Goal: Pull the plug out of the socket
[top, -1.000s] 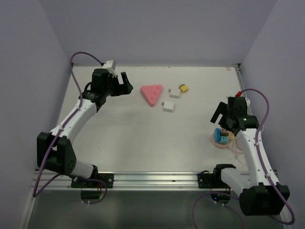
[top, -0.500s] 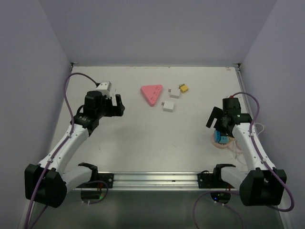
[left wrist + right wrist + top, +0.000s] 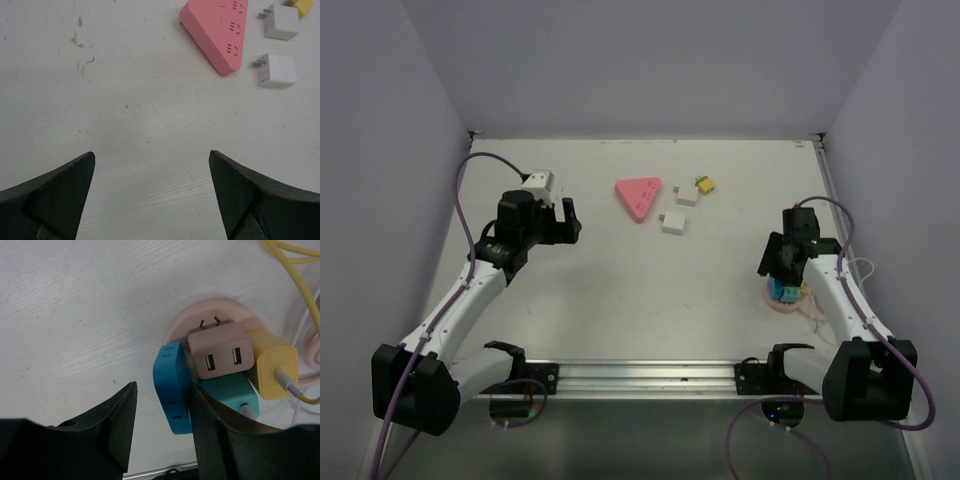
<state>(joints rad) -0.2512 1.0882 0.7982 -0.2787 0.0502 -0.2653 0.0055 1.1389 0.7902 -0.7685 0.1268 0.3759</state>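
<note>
A round pale-pink socket (image 3: pixel 186 320) (image 3: pixel 772 303) lies at the right of the table with several plugs crowded on it: a blue plug (image 3: pixel 172 385) (image 3: pixel 779 291), a beige USB plug (image 3: pixel 220 352), a teal one (image 3: pixel 227 392) and a yellow one (image 3: pixel 272 370) with a cable. My right gripper (image 3: pixel 162 386) (image 3: pixel 778 270) straddles the blue plug. Its right finger lies against the plug and its left finger stands a gap away, so it is open. My left gripper (image 3: pixel 151 154) (image 3: pixel 570 220) hangs wide open over bare table at the left.
A pink triangular power strip (image 3: pixel 220 35) (image 3: pixel 639 197) lies at the far middle, with two loose white plugs (image 3: pixel 279 71) (image 3: pixel 282 22) and a yellow piece (image 3: pixel 704 185) beside it. Yellow and white cables (image 3: pixel 295 260) trail at the right edge.
The right gripper has come down over the plug cluster and its jaws have narrowed around the blue plug. The left arm drew back from the far left, then held still.
</note>
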